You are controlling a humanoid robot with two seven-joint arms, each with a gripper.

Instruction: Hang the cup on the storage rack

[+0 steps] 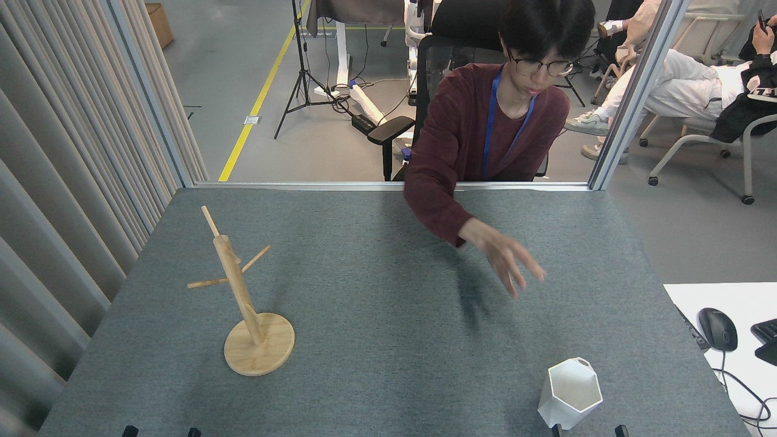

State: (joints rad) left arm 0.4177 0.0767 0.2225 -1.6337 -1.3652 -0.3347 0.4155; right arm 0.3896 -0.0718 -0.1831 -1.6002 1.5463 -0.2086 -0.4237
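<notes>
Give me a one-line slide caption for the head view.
Cup upright near right, rack far left, person's hand over the table.

Grey felt counter. Storage rack upright at left on its round base, pegs bare. Cup upright near front right edge, well apart from rack. Person seated behind the counter; a hand reaches over it, blurred, touching nothing.

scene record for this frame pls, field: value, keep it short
cup: upright, near right of table, free
storage rack: standing on left of table, pegs bare
table: grey felt top
person's hand: reaching over table, above and behind cup, touching nothing
pincers: neither clearly in view
task state: cup not yet hung
</notes>
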